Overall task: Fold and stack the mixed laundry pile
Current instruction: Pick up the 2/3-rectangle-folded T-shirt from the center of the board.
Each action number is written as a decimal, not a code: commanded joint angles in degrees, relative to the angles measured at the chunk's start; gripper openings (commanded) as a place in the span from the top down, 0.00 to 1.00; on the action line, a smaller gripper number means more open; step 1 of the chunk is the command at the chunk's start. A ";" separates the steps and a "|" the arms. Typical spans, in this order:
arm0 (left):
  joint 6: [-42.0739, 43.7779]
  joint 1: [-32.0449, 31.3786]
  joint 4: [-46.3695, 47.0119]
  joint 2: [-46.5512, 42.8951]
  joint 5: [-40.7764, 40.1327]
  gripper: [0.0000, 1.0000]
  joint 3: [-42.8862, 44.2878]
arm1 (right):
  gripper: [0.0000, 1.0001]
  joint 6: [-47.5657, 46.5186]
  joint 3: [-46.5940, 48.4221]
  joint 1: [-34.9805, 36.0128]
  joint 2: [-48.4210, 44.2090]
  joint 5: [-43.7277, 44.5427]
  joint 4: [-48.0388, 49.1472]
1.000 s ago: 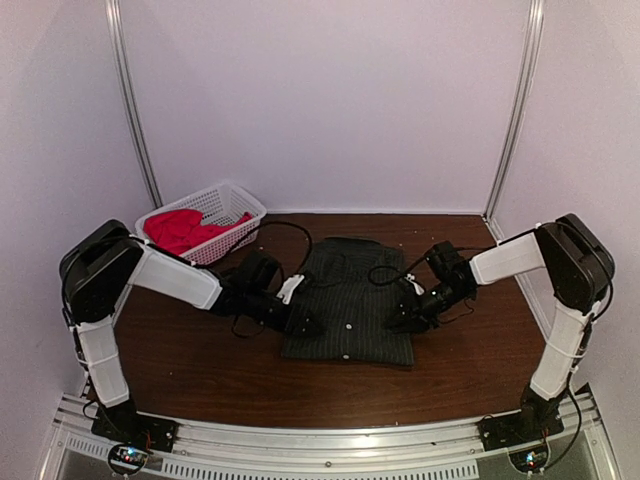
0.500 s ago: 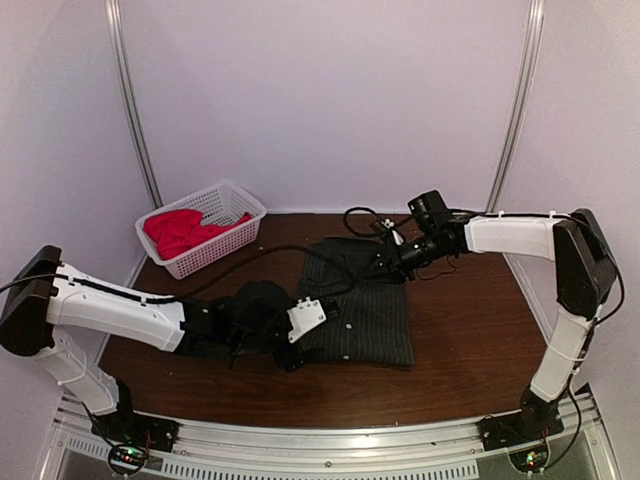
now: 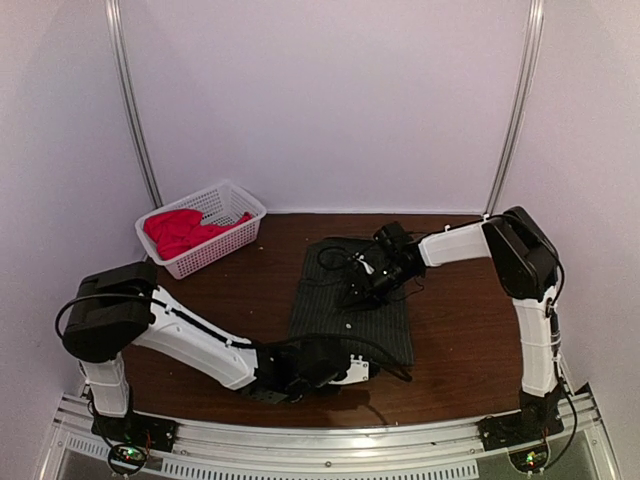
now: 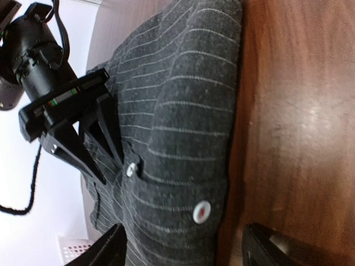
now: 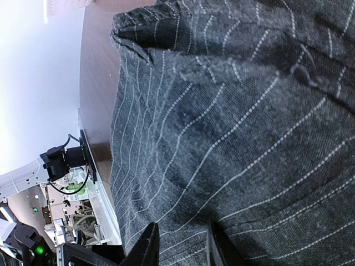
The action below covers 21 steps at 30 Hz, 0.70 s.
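The dark pinstriped shirt [image 3: 385,320] lies flat on the brown table [image 3: 470,330], roughly folded into a narrow rectangle. My left gripper [image 3: 358,370] is low at the shirt's near hem and open wide. In the left wrist view, one finger is over the cloth [image 4: 183,111] and the other over bare wood, with a white button [image 4: 201,211] between them. My right gripper [image 3: 352,295] points down onto the middle of the shirt [image 5: 233,111]. Its fingers [image 5: 147,246] stand a little apart, their tips on flat cloth. The red T-shirt [image 3: 178,228] lies crumpled in the basket.
The white lattice basket [image 3: 222,243] stands at the back left corner of the table. The left arm stretches low along the table's near edge. Pale walls with metal uprights close in the back and both sides. A black cable loops from the right wrist over the shirt's collar end.
The left arm swung from the shirt's left side down to its near hem. The right gripper went from the shirt's right edge, past the collar, to the middle. The shirt looks about as wide as before.
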 commanded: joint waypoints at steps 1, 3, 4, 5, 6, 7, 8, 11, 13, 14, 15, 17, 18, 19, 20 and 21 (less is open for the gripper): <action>7.68 0.15 7.26 5.84 -9.06 0.32 3.40 | 0.68 -3.65 1.46 0.15 2.24 2.57 -2.91; 8.69 0.15 8.98 6.69 -10.65 0.39 3.46 | 0.68 -4.16 0.96 0.24 2.76 2.61 -3.20; 8.84 0.16 9.52 6.65 -11.24 0.43 3.49 | 0.69 -4.13 0.47 0.31 2.82 2.51 -2.89; 8.90 0.17 9.58 6.28 -11.63 0.48 3.55 | 0.68 -4.10 0.00 0.49 2.82 2.45 -2.57; 8.88 0.15 9.16 5.93 -11.73 0.57 3.63 | 0.69 -4.17 -0.36 0.69 2.70 2.33 -2.46; 8.43 0.15 8.23 4.55 -11.54 0.70 3.68 | 0.69 -4.24 -0.71 0.90 2.50 2.26 -2.51; 7.83 0.10 6.98 3.08 -10.89 0.92 3.64 | 0.69 -4.33 -1.07 1.19 2.10 2.08 -2.62; 3.90 -0.13 -2.00 -3.08 -4.87 1.00 3.82 | 0.68 -4.48 -2.49 2.42 -0.67 1.86 -3.02; -0.38 -0.44 -12.68 -6.94 1.42 1.00 5.68 | 0.67 -4.24 -3.84 2.86 -3.37 0.75 -3.30; -2.89 -0.59 -18.84 -8.86 5.56 1.00 6.57 | 0.65 -3.99 -4.18 2.91 -5.07 0.32 -3.42; -5.33 -0.82 -23.57 -10.70 8.97 1.00 7.03 | 0.62 -3.99 -3.93 2.75 -6.73 0.35 -3.95; -9.73 -1.30 -31.72 -13.67 15.14 1.00 8.11 | 0.56 -3.57 -2.57 1.99 -9.51 0.64 -5.00; -11.59 -1.42 -35.09 -14.60 17.68 1.00 9.02 | 0.54 -3.41 -1.55 1.64 -10.38 0.82 -5.66; -13.48 -1.55 -38.60 -15.26 19.99 1.00 10.06 | 0.53 -3.59 -0.40 1.35 -11.00 1.48 -6.75; -15.04 -1.61 -41.39 -15.59 21.87 1.00 11.15 | 0.53 -4.00 0.75 1.22 -11.31 2.32 -8.13; -16.25 -1.60 -44.14 -15.68 23.91 1.00 12.53 | 0.53 -4.56 1.70 1.20 -11.26 2.88 -9.45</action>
